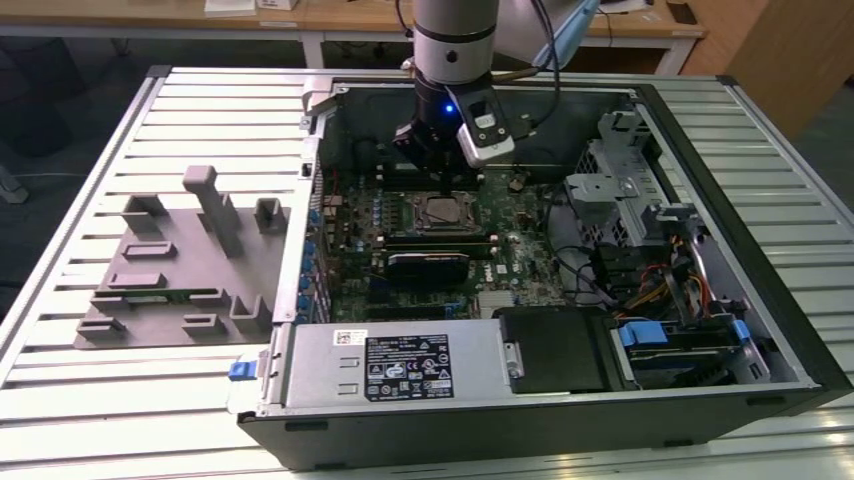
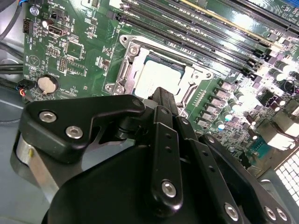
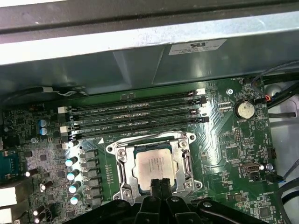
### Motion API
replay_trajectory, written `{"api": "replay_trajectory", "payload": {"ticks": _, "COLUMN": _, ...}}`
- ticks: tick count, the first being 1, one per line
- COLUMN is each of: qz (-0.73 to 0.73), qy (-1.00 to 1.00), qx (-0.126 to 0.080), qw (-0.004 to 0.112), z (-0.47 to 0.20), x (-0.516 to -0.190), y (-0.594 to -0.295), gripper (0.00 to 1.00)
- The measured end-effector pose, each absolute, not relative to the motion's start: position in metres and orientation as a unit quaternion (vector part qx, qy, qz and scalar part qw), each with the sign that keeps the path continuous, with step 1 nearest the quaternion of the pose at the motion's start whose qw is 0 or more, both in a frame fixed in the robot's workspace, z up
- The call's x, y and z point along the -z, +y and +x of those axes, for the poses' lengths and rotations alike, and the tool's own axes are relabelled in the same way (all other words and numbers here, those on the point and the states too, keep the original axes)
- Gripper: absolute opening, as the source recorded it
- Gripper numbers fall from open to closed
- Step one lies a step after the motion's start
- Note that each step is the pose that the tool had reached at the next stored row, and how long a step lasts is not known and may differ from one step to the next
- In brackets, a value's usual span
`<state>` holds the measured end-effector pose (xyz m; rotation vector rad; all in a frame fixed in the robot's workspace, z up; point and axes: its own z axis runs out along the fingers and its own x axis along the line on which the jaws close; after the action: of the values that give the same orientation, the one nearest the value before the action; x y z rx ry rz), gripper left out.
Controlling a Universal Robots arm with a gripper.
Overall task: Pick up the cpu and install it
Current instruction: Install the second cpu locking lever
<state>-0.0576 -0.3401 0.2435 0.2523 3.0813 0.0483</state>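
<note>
Claw [image 1: 449, 186] hangs inside the open computer case [image 1: 747, 330], just above the socket [image 1: 442, 212] on the motherboard [image 1: 521, 270]. In both wrist views its two black fingers [image 3: 160, 185] stand pressed together with no gap between them and nothing gripped, their tips poised over one edge of the cpu [image 3: 154, 164].

That cpu, also seen in the second wrist view [image 2: 159, 77], lies flat in the metal-framed socket, silvery top up, with the frame around it on all sides. Beside the socket run four long memory slots [image 3: 135, 116], and a round coin cell [image 3: 243, 109] sits on the green board farther off.

Lying on its side, the case takes up the half of the bench [image 1: 214, 90] toward the exterior view's right, its near wall along the bench's front edge. A grey moulded holder [image 1: 174, 270] with upright posts rests on the other half. The bench top is pale ribbed metal slats. Beyond its far edge stands a wooden desk [image 1: 360, 15] on white legs, over a dark floor.
</note>
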Motion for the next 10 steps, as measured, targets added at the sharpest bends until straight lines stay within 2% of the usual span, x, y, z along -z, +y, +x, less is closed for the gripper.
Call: {"api": "replay_trajectory", "payload": {"ticks": 10, "qz": 0.082, "qy": 0.996, "qx": -0.016, "qw": 0.025, "z": -0.0576, "x": -0.2435, "y": -0.3435, "gripper": 0.11}}
